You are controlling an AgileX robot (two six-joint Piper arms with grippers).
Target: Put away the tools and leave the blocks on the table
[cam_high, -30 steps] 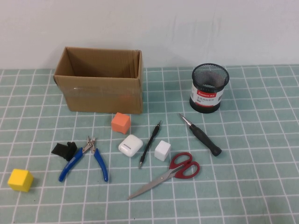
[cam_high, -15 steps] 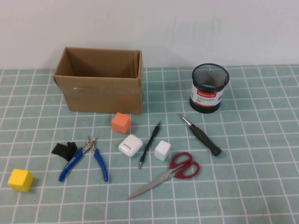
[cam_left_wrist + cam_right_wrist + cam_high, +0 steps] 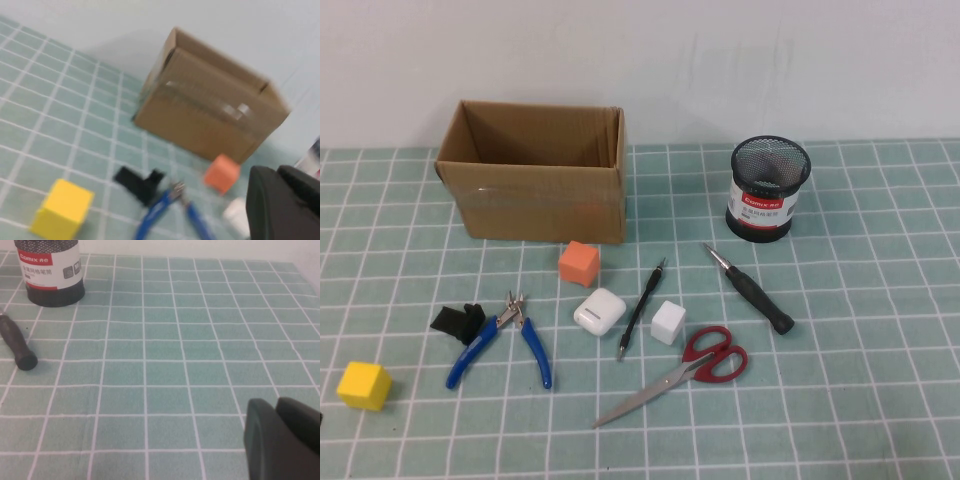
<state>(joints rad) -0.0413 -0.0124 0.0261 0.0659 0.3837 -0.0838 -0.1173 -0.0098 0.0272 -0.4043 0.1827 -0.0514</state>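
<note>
Pliers [image 3: 500,340], scissors [image 3: 675,375], screwdriver [image 3: 752,290] lie on surface [image 3: 860,400]
Left end effector [image 3: 282,205] closed, empty; right end effector [image 3: 282,440] likewise, over bare mat

A brown cardboard box [image 3: 532,170] stands open near the mat's far edge, left of centre. A black mesh cup [image 3: 769,188] sits toward the far right. 1 white glossy case [image 3: 599,311] and 1 black lumpy thing [image 3: 457,321] lie mid-mat.

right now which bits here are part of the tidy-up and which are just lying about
Job: pliers, scissors, screwdriver, stick tool to put away; yellow, orange, white blocks stay.

Lying about: white case, black lump. Box and mesh cup could hold tools.
</note>
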